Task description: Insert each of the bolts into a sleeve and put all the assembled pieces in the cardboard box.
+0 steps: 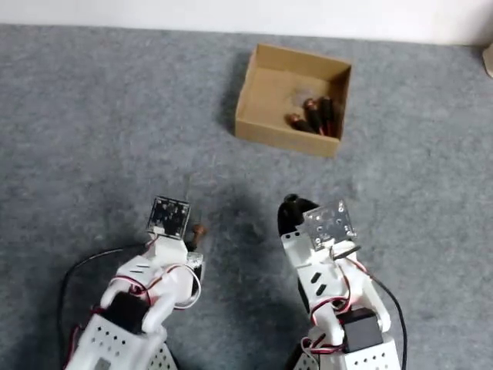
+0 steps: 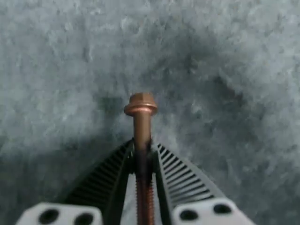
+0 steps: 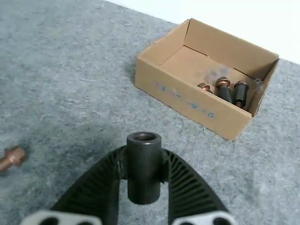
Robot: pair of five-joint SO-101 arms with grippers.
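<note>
The copper-coloured flanged bolt (image 2: 141, 123) sits clamped in the left gripper (image 2: 141, 151). The ribbed jaws are closed on its shank, the hex head juts past the fingertips, and the threaded part runs back between the jaws toward the wrist. It looks like solid metal: stiff, small, dense for its size, and not fragile. The threads should give the pads something to bite, while the smooth shank under the flange is probably the slippery part. As held, the head is the free end, so I judge the threaded tip is not yet presented to any bore. The black sleeve (image 3: 143, 177) is a short rigid tube with its open bore showing at the far end. The right gripper (image 3: 143, 157) is closed around its middle. Its round, smooth wall could twist or slide under a sideways push, so a hold across the middle that leaves the mouth clear seems right. In the high view the two arms sit side by side, with the bolt and sleeve near each other but apart, above the grey carpeted table (image 1: 92, 116). Well beyond them stands the cardboard box (image 1: 286, 131), which has three assembled pieces (image 1: 314, 116) lying against one wall.
</note>
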